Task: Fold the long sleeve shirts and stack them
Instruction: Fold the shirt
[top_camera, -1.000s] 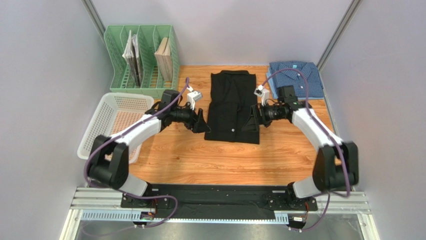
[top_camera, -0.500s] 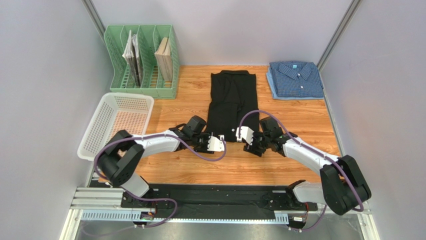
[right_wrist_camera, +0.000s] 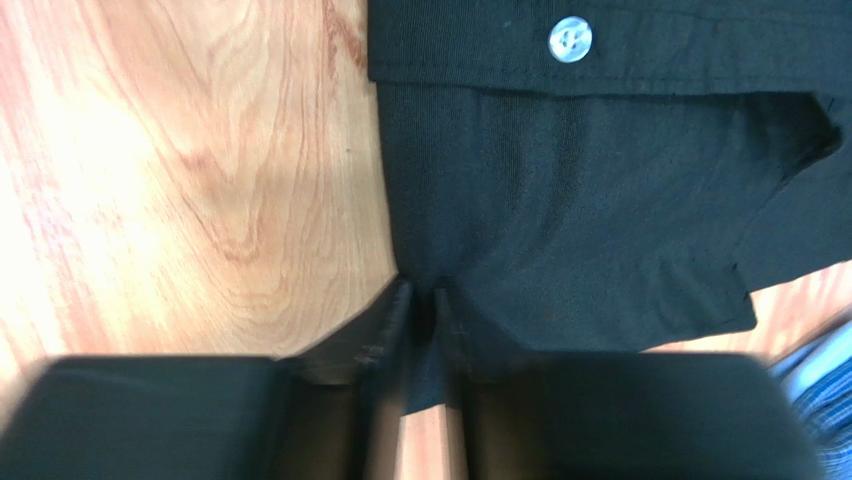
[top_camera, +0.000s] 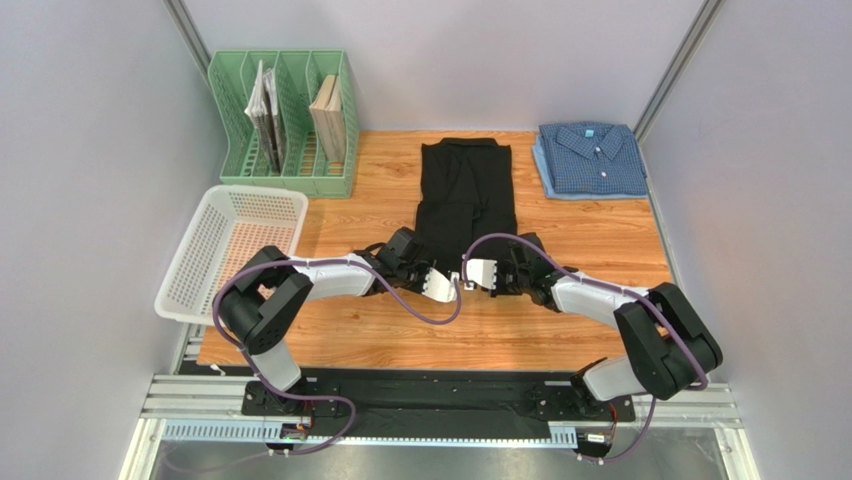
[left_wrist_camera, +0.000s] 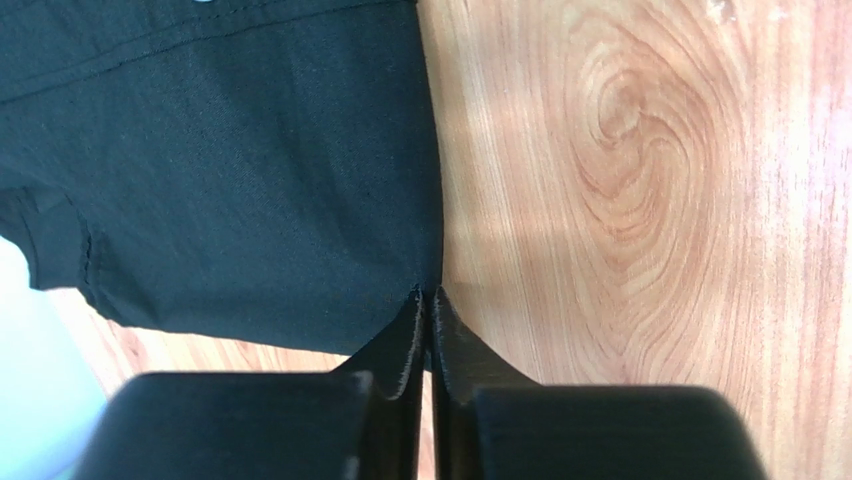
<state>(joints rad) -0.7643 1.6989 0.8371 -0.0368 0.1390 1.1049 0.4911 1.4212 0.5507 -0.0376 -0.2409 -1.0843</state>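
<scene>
Top external view: shows the blue shirt (top_camera: 590,160) already folded into a compact rectangle, collar up, at the far right corner of the surface (top_camera: 380,325). Shows the black shirt (top_camera: 465,200) laid lengthwise at mid-surface, collar at the far end, sides turned in to form a narrow strip, not yet folded along its length. Places both arms low over the near hem, wrists close together, with the left claw (top_camera: 413,277) at the near left corner and the right claw (top_camera: 510,281) at the near right corner. Left wrist view: shows the fingers (left_wrist_camera: 405,338) pressed almost together, tips meeting on the very edge of the hem corner. Reads as a thin pinch on the fabric, with little cloth between the pads. Right wrist view: shows the fingers (right_wrist_camera: 382,322) drawn close with dark cloth in the narrow gap, pinching the corner of the hem, a white button (right_wrist_camera: 570,39) lying further in on the placket. Judged progress: roughly halfway. Done: one shirt folded, second shirt narrowed. Left to do: lift the near hem, carry it toward the collar to shorten the strip, then stack one shirt on the other. Also present: a green file rack (top_camera: 228,110) and a white basket (top_camera: 255,190) at the left, well apart from both shirts and apparently not involved.
</scene>
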